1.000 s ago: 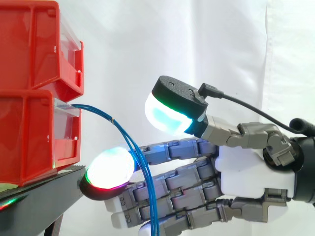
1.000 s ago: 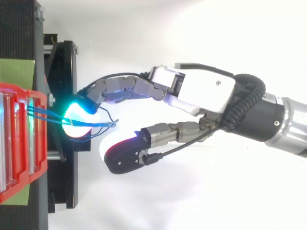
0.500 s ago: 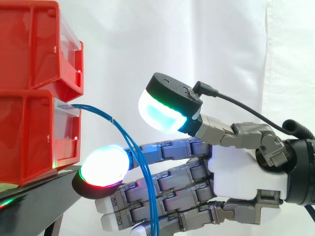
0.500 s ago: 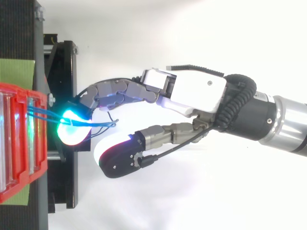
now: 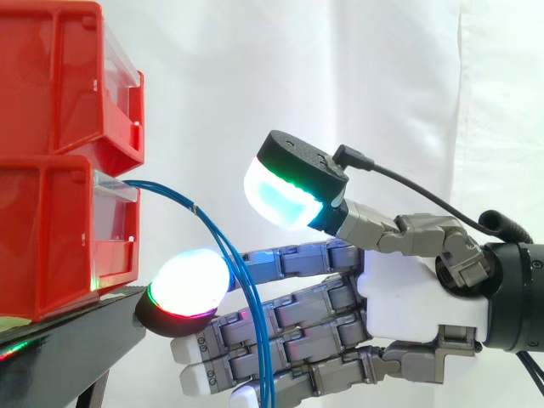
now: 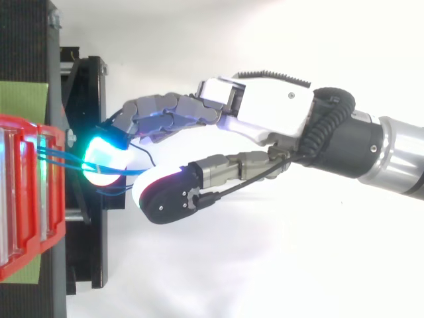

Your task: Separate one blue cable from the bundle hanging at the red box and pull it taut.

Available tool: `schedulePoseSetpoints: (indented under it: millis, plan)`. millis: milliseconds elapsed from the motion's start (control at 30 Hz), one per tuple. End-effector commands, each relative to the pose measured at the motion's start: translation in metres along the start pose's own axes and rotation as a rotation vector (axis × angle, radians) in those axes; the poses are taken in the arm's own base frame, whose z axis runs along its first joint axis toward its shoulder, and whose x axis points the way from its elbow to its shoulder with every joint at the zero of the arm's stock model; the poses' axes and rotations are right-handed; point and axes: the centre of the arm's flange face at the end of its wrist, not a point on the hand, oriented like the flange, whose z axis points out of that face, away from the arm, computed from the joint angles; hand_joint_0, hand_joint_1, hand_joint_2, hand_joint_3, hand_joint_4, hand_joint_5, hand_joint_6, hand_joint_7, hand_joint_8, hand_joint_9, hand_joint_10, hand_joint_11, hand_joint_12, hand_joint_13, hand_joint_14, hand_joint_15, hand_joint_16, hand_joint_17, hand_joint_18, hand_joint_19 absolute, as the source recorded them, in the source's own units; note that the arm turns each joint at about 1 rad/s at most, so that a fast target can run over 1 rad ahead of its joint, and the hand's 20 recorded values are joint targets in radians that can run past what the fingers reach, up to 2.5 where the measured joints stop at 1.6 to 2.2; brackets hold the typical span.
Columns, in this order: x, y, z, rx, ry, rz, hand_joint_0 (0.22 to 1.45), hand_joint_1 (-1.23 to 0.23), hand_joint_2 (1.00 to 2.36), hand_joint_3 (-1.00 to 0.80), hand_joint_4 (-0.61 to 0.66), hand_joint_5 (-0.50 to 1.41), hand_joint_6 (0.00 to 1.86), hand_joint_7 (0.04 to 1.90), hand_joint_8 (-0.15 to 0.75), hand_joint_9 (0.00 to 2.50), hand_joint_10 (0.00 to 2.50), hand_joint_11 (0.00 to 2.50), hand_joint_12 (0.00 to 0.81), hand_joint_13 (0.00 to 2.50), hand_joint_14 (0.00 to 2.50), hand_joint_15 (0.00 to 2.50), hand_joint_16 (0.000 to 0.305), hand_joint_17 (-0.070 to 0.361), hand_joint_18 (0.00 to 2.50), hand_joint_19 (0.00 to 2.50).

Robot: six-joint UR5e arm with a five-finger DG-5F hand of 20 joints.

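A bundle of thin blue cables (image 5: 194,206) leaves the lower red bin (image 5: 51,238) and arcs down across my fingers. In the top view the blue cables (image 6: 56,158) run from the bin to my glowing fingertip (image 6: 105,159). My hand (image 5: 416,289) reaches in from the right with its fingers stretched out toward the bin. One lit fingertip (image 5: 187,285) sits just behind the cables, close to the stand's edge. The thumb (image 5: 289,183) hovers above the fingers, apart from them. The hand (image 6: 271,119) is open, and no strand is pinched.
A second red bin (image 5: 51,76) sits stacked on the lower one. Both stand on a black stand (image 5: 76,340) whose edge lies right under my fingertip. A white curtain hangs behind.
The hand pushed slightly toward the bin, then eased back a little to the right. In the top view the thumb has swung closer to the fingers. The cables hang as before.
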Motion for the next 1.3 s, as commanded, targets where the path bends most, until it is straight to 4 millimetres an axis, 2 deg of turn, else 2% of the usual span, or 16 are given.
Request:
schedulePoseSetpoints:
  millis: [0, 133, 433, 867, 967, 1067, 1267]
  plan:
    - [-0.006, -0.001, 0.001, -0.001, 0.013, 0.002, 0.59, -0.61, 1.00, -0.48, 0.32, -0.16, 0.50, 0.91, 0.274, 0.57, 0.01, 0.24, 0.336, 0.47, 0.01, 0.19, 0.046, 0.104, 0.46, 0.41]
    - [-0.009, -0.001, 0.002, -0.003, 0.012, 0.001, 0.60, -0.67, 1.00, -0.48, 0.31, -0.16, 0.50, 0.95, 0.274, 0.58, 0.01, 0.26, 0.335, 0.50, 0.01, 0.21, 0.045, 0.101, 0.48, 0.43]
    - [0.000, 0.000, 0.002, -0.016, 0.022, 0.010, 0.61, -0.70, 1.00, -0.50, 0.28, -0.14, 0.50, 1.07, 0.278, 0.64, 0.01, 0.31, 0.326, 0.56, 0.01, 0.25, 0.043, 0.097, 0.52, 0.45]
    - [0.006, 0.003, 0.003, -0.034, 0.047, 0.044, 0.60, -0.61, 1.00, -0.46, 0.21, -0.11, 0.50, 1.25, 0.295, 0.71, 0.01, 0.35, 0.332, 0.62, 0.01, 0.29, 0.044, 0.099, 0.58, 0.48]
    - [0.006, 0.003, 0.003, -0.041, 0.046, 0.046, 0.60, -0.50, 1.00, -0.47, 0.20, -0.11, 0.50, 1.28, 0.301, 0.73, 0.01, 0.36, 0.332, 0.64, 0.01, 0.30, 0.045, 0.100, 0.59, 0.50]
    - [0.006, 0.005, 0.004, -0.050, 0.045, 0.051, 0.60, -0.45, 1.00, -0.49, 0.20, -0.10, 0.50, 1.29, 0.305, 0.75, 0.01, 0.37, 0.333, 0.64, 0.01, 0.30, 0.045, 0.101, 0.60, 0.50]
    - [0.004, 0.009, 0.007, -0.057, 0.054, 0.060, 0.60, -0.46, 1.00, -0.48, 0.19, -0.10, 0.51, 1.29, 0.308, 0.76, 0.01, 0.37, 0.336, 0.66, 0.01, 0.30, 0.045, 0.102, 0.62, 0.50]
